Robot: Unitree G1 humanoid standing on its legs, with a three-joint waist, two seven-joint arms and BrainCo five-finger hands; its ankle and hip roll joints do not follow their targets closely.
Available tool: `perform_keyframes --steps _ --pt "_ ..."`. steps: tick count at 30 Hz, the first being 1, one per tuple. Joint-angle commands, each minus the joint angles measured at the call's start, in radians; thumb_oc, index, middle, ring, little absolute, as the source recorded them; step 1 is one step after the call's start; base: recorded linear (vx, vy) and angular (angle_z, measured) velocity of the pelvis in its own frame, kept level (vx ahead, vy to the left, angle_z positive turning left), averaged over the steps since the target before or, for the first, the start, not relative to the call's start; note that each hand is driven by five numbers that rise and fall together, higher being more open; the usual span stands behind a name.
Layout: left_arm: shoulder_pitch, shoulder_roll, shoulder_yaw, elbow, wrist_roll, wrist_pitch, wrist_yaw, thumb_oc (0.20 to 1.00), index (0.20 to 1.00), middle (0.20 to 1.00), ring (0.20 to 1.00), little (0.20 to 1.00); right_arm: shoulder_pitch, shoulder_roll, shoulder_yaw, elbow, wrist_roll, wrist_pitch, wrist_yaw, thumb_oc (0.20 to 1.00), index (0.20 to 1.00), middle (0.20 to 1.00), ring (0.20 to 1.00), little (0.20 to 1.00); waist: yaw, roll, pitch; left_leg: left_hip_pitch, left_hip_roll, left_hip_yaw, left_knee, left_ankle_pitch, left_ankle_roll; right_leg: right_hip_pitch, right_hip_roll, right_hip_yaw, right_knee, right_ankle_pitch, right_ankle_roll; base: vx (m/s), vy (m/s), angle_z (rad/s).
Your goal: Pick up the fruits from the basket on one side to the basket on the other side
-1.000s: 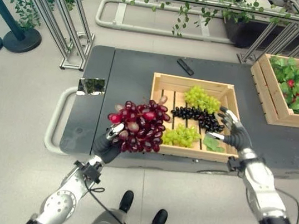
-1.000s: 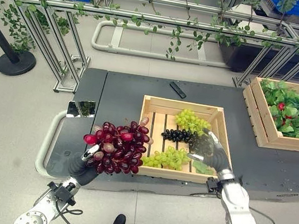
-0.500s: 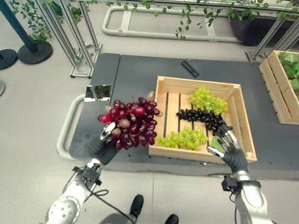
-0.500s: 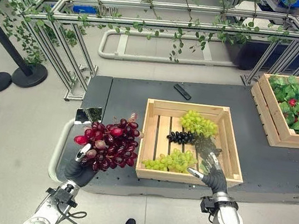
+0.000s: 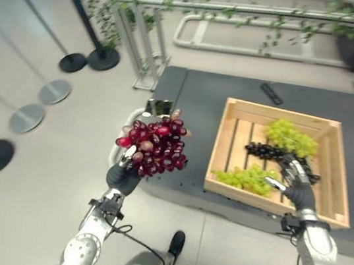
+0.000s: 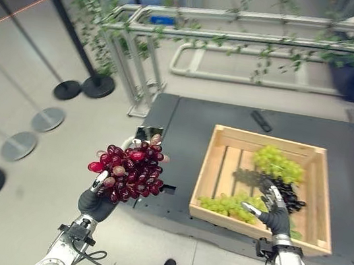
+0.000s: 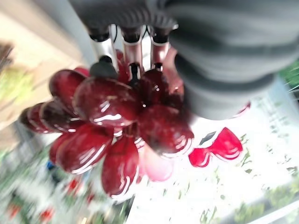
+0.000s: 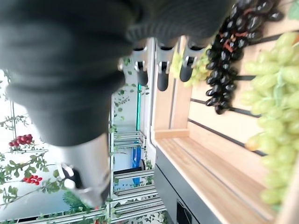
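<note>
The left hand (image 5: 124, 176) gripped a red grape bunch (image 5: 153, 147), raised beside the dark bench (image 5: 200, 109). The right hand (image 5: 297, 188), fingers relaxed and holding nothing, hovered over the wooden crate (image 5: 232, 117) containing green grapes (image 5: 290, 135) and black grapes (image 5: 264, 150).

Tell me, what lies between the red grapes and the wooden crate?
In the left eye view, just bare dark platform separates the red grapes in the left robot hand from the wooden crate.
</note>
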Motion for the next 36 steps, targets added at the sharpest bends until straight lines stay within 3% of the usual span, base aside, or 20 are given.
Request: perform_keyframes --steps 1,4,5,6,11,12,13,15,16,17,18,20,21,23,30,31,34,36 --pt "-0.062 -0.015 0.086 -0.103 0.001 -0.067 -0.031 0.2 0.2 0.2 0.2 0.2 -0.036 -0.034 -0.03 -0.04 -0.033 -0.032 -0.002 1.0 1.0 1.0 1.0 1.0 -0.011 -0.041 -0.042 0.028 0.06 0.094 0.067 -0.06 -0.009 -0.095 -0.078 -0.013 0.071 0.025 -0.056 -0.05 -0.061 0.55" --pt "-0.063 -0.014 0.097 -0.114 -0.008 -0.07 -0.025 0.2 0.2 0.2 0.2 0.2 -0.032 -0.026 -0.032 -0.04 -0.042 -0.028 0.003 1.0 1.0 1.0 1.0 1.0 -0.011 -0.05 -0.04 0.03 0.08 0.13 0.135 -0.102 -0.005 -0.094 -0.085 -0.032 0.087 0.019 -0.065 -0.08 -0.081 0.42" --pt "-0.065 -0.005 0.108 -0.118 -0.011 -0.076 -0.019 0.2 0.2 0.2 0.2 0.2 -0.031 -0.024 -0.032 -0.038 -0.042 -0.025 0.003 1.0 1.0 1.0 1.0 1.0 -0.015 -0.057 -0.038 0.044 0.12 0.175 0.187 -0.108 -0.005 -0.096 -0.096 -0.059 0.108 0.018 -0.072 -0.07 -0.018 0.33" --pt "-0.065 -0.004 0.108 -0.118 -0.012 -0.076 -0.019 0.2 0.2 0.2 0.2 0.2 -0.031 -0.024 -0.032 -0.037 -0.042 -0.025 0.003 1.0 1.0 1.0 1.0 1.0 -0.016 -0.057 -0.037 0.043 0.122 0.174 0.19 -0.11 -0.006 -0.095 -0.096 -0.06 0.109 0.016 -0.073 -0.1 0.002 0.5" --pt "-0.069 0.015 0.112 -0.138 -0.017 -0.073 -0.004 0.2 0.2 0.2 0.2 0.2 -0.022 -0.015 -0.041 -0.031 -0.049 -0.023 -0.012 1.0 1.0 1.0 1.0 1.0 -0.03 -0.057 -0.046 0.124 0.217 0.25 0.183 -0.066 -0.04 -0.089 -0.147 -0.164 0.156 0.036 -0.068 -0.11 0.076 0.57" --pt "-0.069 0.024 0.109 -0.143 -0.017 -0.063 -0.002 0.2 0.2 0.2 0.2 0.2 -0.017 -0.009 -0.047 -0.018 -0.051 -0.018 -0.022 1.0 1.0 1.0 1.0 1.0 -0.028 -0.061 -0.053 0.139 0.227 0.283 0.171 -0.068 -0.048 -0.081 -0.166 -0.211 0.159 0.051 -0.064 -0.17 0.095 0.7" --pt "-0.068 0.025 0.108 -0.143 -0.017 -0.063 -0.001 0.2 0.2 0.2 0.2 0.2 -0.016 -0.008 -0.047 -0.017 -0.052 -0.018 -0.022 1.0 1.0 1.0 1.0 1.0 -0.03 -0.062 -0.053 0.139 0.225 0.28 0.169 -0.068 -0.047 -0.079 -0.167 -0.215 0.158 0.053 -0.062 -0.18 0.087 1.21" --pt "-0.066 0.045 0.095 -0.151 -0.016 -0.043 -0.005 0.2 0.2 0.2 0.2 0.2 -0.008 0.003 -0.054 -0.017 -0.053 -0.014 -0.034 1.0 1.0 1.0 1.0 1.0 -0.028 -0.076 -0.064 0.126 0.195 0.325 0.146 -0.127 -0.029 -0.074 -0.196 -0.286 0.159 0.088 -0.043 -0.16 0.116 1.68" --pt "-0.066 0.047 0.094 -0.151 -0.016 -0.043 -0.005 0.2 0.2 0.2 0.2 0.2 -0.007 0.005 -0.055 -0.017 -0.054 -0.014 -0.035 1.0 1.0 1.0 1.0 1.0 -0.03 -0.078 -0.066 0.124 0.191 0.322 0.148 -0.13 -0.026 -0.072 -0.2 -0.291 0.159 0.091 -0.04 -0.25 0.215 1.86" --pt "-0.072 0.069 0.07 -0.151 -0.01 -0.032 -0.003 0.2 0.2 0.2 0.2 0.2 0.001 0.016 -0.056 -0.019 -0.052 -0.017 -0.047 1.0 1.0 1.0 1.0 1.0 -0.036 -0.079 -0.069 0.104 0.173 0.368 0.099 -0.128 -0.013 -0.076 -0.221 -0.334 0.15 0.137 -0.007 -0.24 0.194 1.42" --pt "-0.071 0.079 0.061 -0.141 -0.005 -0.024 -0.003 0.2 0.2 0.2 0.2 0.2 0.001 0.023 -0.054 -0.014 -0.052 -0.019 -0.051 1.0 1.0 1.0 1.0 1.0 -0.042 -0.08 -0.07 0.101 0.174 0.392 0.058 -0.109 -0.008 -0.074 -0.218 -0.349 0.144 0.145 0.002 -0.32 0.217 1.27" --pt "-0.074 0.083 0.062 -0.14 -0.004 -0.02 -0.007 0.2 0.2 0.2 0.2 0.2 -0.001 0.03 -0.05 0.0 -0.058 -0.019 -0.056 1.0 1.0 1.0 1.0 1.0 -0.047 -0.09 -0.072 0.105 0.174 0.389 0.032 -0.094 -0.014 -0.069 -0.209 -0.36 0.117 0.156 0.005 -0.13 0.116 1.37" --pt "-0.065 0.084 0.07 -0.146 0.008 -0.016 -0.016 0.2 0.2 0.2 0.2 0.2 -0.002 0.039 -0.044 0.0 -0.069 -0.008 -0.057 1.0 1.0 1.0 1.0 1.0 -0.038 -0.096 -0.071 0.108 0.144 0.362 0.041 -0.125 0.001 -0.069 -0.212 -0.366 0.099 0.179 0.019 -0.13 0.228 1.45" --pt "-0.049 0.117 0.092 -0.163 0.022 -0.021 -0.014 0.2 0.2 0.2 0.2 0.2 -0.014 0.067 -0.039 0.008 -0.051 -0.005 -0.057 1.0 1.0 1.0 1.0 1.0 -0.028 -0.126 -0.068 0.101 0.124 0.376 0.043 -0.131 0.016 -0.074 -0.208 -0.377 0.088 0.227 0.046 -0.15 0.26 0.44" --pt "-0.008 0.182 0.147 -0.203 0.053 -0.03 -0.005 0.2 0.2 0.2 0.2 0.2 -0.06 0.116 -0.007 0.056 -0.028 -0.001 -0.07 1.0 1.0 1.0 1.0 1.0 0.016 -0.202 -0.062 0.062 0.081 0.385 0.128 -0.176 0.039 -0.114 -0.174 -0.341 0.049 0.276 0.079 -0.06 0.182 0.53" --pt "-0.005 0.203 0.162 -0.217 0.066 -0.035 0.002 0.2 0.2 0.2 0.2 0.2 -0.073 0.121 0.008 0.059 -0.027 -0.001 -0.073 1.0 1.0 1.0 1.0 1.0 0.033 -0.222 -0.058 0.051 0.07 0.382 0.154 -0.187 0.041 -0.126 -0.146 -0.315 0.024 0.284 0.087 -0.07 0.192 0.37" --pt "-0.003 0.214 0.167 -0.233 0.078 -0.04 0.009 0.2 0.2 0.2 0.2 0.2 -0.079 0.126 0.023 0.074 -0.027 -0.001 -0.072 1.0 1.0 1.0 1.0 1.0 0.048 -0.237 -0.056 0.045 0.047 0.368 0.178 -0.201 0.047 -0.142 -0.123 -0.297 0.007 0.295 0.091 -0.02 0.194 0.56" --pt "0.007 0.211 0.179 -0.239 0.095 -0.045 0.014 0.2 0.2 0.2 0.2 0.2 -0.072 0.13 0.031 0.09 -0.032 0.001 -0.062 1.0 1.0 1.0 1.0 1.0 0.065 -0.242 -0.051 0.052 -0.008 0.315 0.181 -0.22 0.062 -0.176 -0.071 -0.239 -0.022 0.306 0.106 0.03 0.276 0.29"
